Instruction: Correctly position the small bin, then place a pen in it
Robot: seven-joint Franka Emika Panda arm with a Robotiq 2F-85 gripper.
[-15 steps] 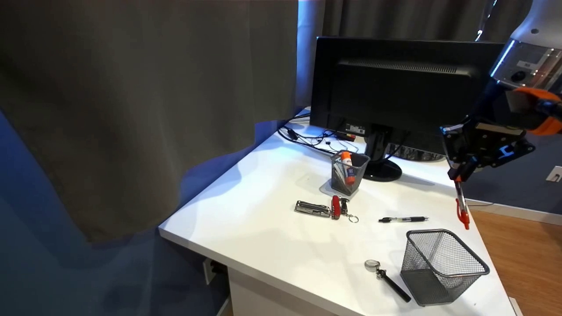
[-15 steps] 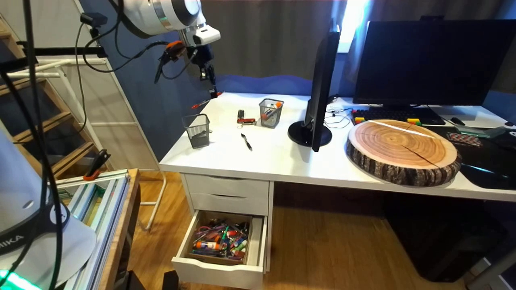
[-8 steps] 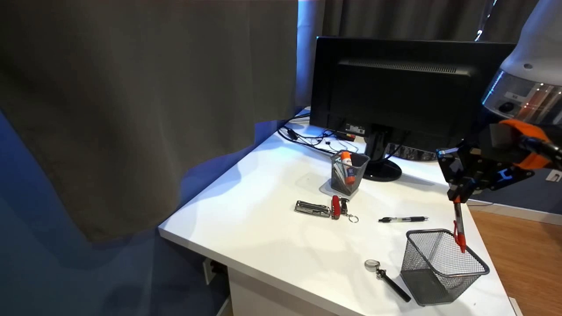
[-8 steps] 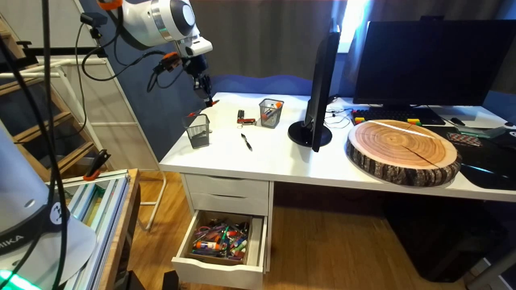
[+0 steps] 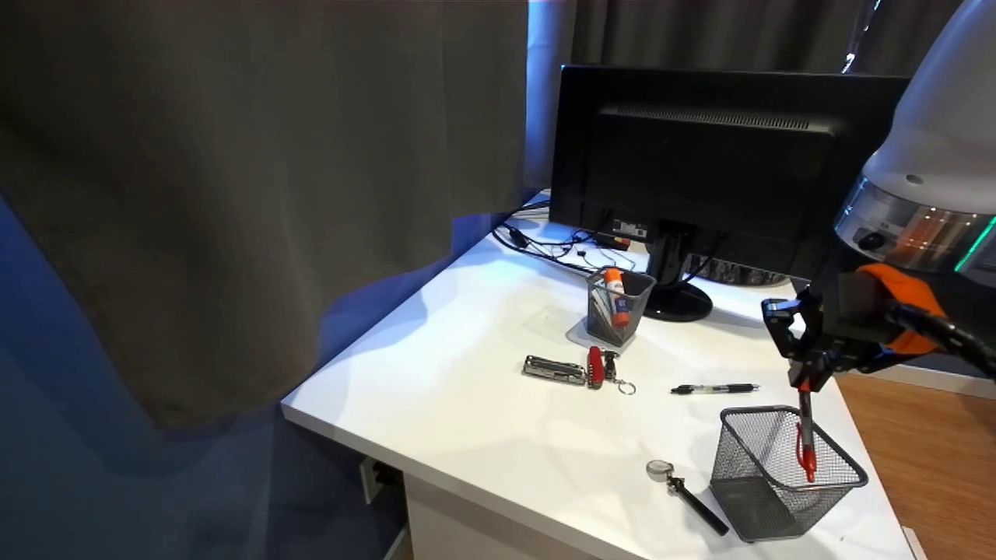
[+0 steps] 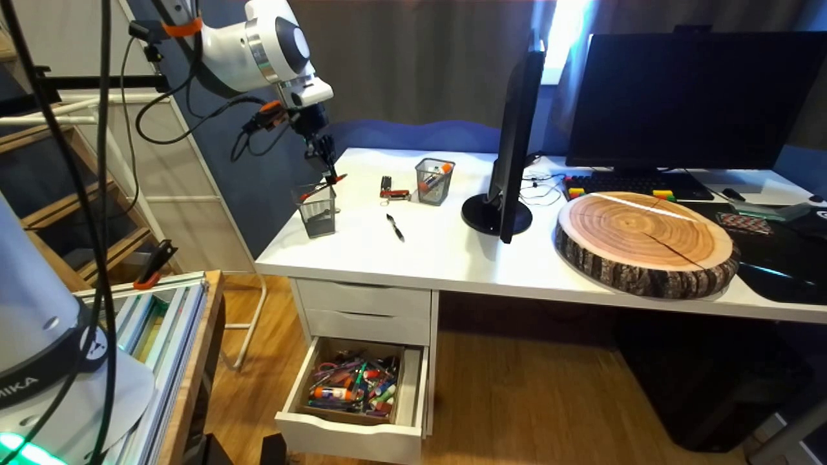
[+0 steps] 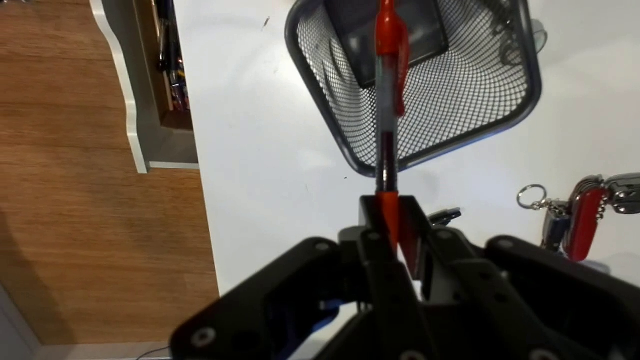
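The small bin, dark grey wire mesh, stands upright near the desk corner in both exterior views [image 5: 735, 459] [image 6: 320, 216]. Its opening faces me in the wrist view [image 7: 465, 95]. My gripper [image 5: 801, 381] is shut on the red pen [image 5: 806, 428] by its orange-red end; the wrist view shows this gripper [image 7: 389, 215] pinching the pen [image 7: 386, 100]. The pen slants, its capped end pointing down over the bin's opening. I cannot tell whether that tip is below the rim. In an exterior view the gripper [image 6: 331, 179] is above the bin's edge.
A black pen [image 5: 714, 389], a magnifier [image 5: 696, 505], a red pocket knife [image 5: 595, 368] and a multitool [image 5: 554, 370] lie on the desk. A mesh cup [image 5: 599, 327] with a glue stick stands near the monitor [image 5: 700, 171]. A drawer [image 6: 355, 439] is open below.
The gripper has moved down and toward the bin, carrying the red pen. The pen's lower end has gone from beyond the bin to over its opening. The bin has not moved.
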